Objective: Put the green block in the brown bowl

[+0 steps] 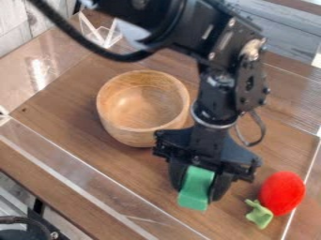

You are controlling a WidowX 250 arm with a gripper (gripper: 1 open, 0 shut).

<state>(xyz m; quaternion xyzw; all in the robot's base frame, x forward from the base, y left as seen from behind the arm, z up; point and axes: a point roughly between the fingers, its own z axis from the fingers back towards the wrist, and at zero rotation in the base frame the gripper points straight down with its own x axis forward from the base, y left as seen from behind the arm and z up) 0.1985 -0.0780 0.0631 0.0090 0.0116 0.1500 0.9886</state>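
Observation:
The green block (196, 187) is a bright green bar held between the black fingers of my gripper (198, 184), near the table's front edge. The jaws are closed against its sides, and its upper end is hidden under the gripper body. The brown bowl (145, 110) is a round wooden bowl with nothing in it, standing to the upper left of the gripper. The black arm reaches down from the top of the view and hides part of the bowl's lower right side.
A red toy (282, 190) with a small pale green stem (260, 215) lies just right of the gripper. A clear plastic wall (63, 173) runs along the front and left edges of the wooden table (75, 141).

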